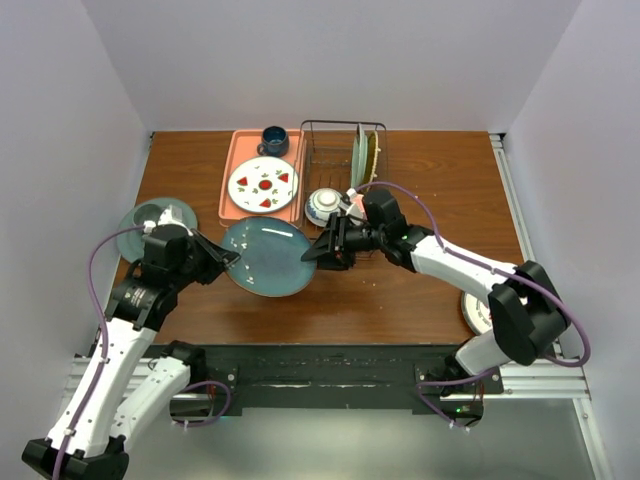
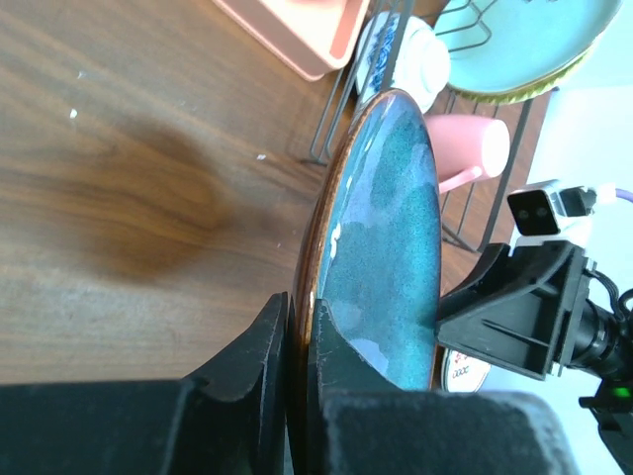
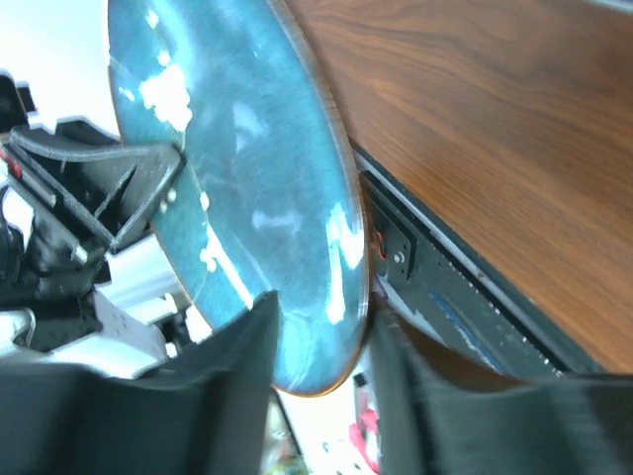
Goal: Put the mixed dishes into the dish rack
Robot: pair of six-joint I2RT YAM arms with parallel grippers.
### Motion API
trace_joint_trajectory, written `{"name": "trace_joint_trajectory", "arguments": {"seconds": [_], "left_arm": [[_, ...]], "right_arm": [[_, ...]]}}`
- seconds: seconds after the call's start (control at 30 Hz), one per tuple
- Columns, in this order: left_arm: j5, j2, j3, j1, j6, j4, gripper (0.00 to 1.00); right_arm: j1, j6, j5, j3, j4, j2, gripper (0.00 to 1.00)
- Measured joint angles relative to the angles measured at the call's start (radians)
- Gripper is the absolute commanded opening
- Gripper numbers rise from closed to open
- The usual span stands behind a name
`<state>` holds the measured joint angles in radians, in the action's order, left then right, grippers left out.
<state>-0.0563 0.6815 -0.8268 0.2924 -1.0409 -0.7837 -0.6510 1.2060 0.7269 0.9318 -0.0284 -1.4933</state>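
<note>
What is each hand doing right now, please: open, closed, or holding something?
Left hand: closed on the rim of the teal plate.
Right hand: open, straddling the plate's opposite rim without clamping it.

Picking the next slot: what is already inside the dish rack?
Upright at the far right: a pale teal plate and a yellow plate. At the near end: a patterned bowl and a pink mug. The right arm covers the near right corner.

A glossy teal round plate (image 1: pixel 266 257) is held tilted, its rim pinched in the left gripper (image 2: pixel 300 322). The dark wire dish rack (image 1: pixel 330 123) keeps a pale green plate (image 1: pixel 357 155) and a yellow plate (image 1: pixel 372 155) upright. A blue-and-white patterned bowl (image 1: pixel 323 205) sits at its near end.
</note>
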Motion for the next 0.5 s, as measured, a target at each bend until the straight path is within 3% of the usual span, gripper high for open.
{"name": "trace_joint_trajectory", "arguments": {"seconds": [0.4, 0.43, 0.5], "left_arm": [[-0.035, 0.040, -0.002, -0.004, 0.074, 0.165, 0.00], [-0.045, 0.044, -0.002, -0.004, 0.075, 0.180, 0.00], [-0.063, 0.048, -0.002, -0.004, 0.076, 0.209, 0.00]], "right_arm": [[-0.008, -0.081, 0.005, 0.103, -0.039, -0.071, 0.60], [-0.011, -0.087, 0.004, 0.105, -0.049, -0.071, 0.59], [-0.014, -0.099, 0.005, 0.109, -0.072, -0.071, 0.46]]}}
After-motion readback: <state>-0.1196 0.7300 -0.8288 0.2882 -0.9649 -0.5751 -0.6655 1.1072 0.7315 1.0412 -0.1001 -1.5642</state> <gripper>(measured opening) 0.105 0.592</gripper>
